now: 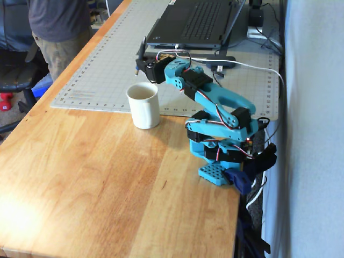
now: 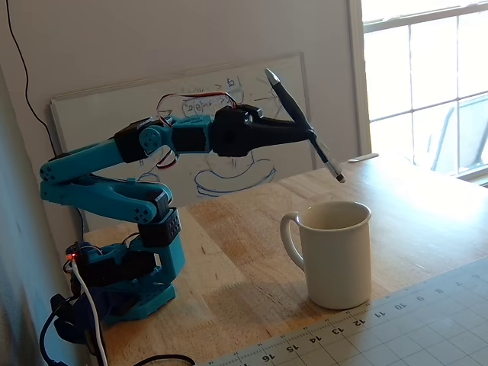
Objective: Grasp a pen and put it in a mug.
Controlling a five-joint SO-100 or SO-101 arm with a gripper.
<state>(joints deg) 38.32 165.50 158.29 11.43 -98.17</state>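
The cream-white mug [image 1: 143, 105] stands upright on the wooden table, at the near edge of the grey cutting mat [image 1: 102, 64]. In the other fixed view the mug [image 2: 336, 254] shows a handle on its left side. My gripper [image 1: 142, 60] is shut on the slim dark pen [image 1: 141, 51] and holds it in the air above and just behind the mug. In the other fixed view the gripper [image 2: 308, 136] grips the pen [image 2: 286, 99] near its middle. The pen is tilted, with its lower end pointing down towards the mug's opening but still clear above the rim.
An open laptop [image 1: 196, 21] lies on the mat behind the arm, with cables beside it. A person [image 1: 56, 27] stands at the table's far left corner. A whiteboard [image 2: 191, 114] leans on the wall behind the arm. The arm's base [image 1: 215, 172] sits at the table's right edge.
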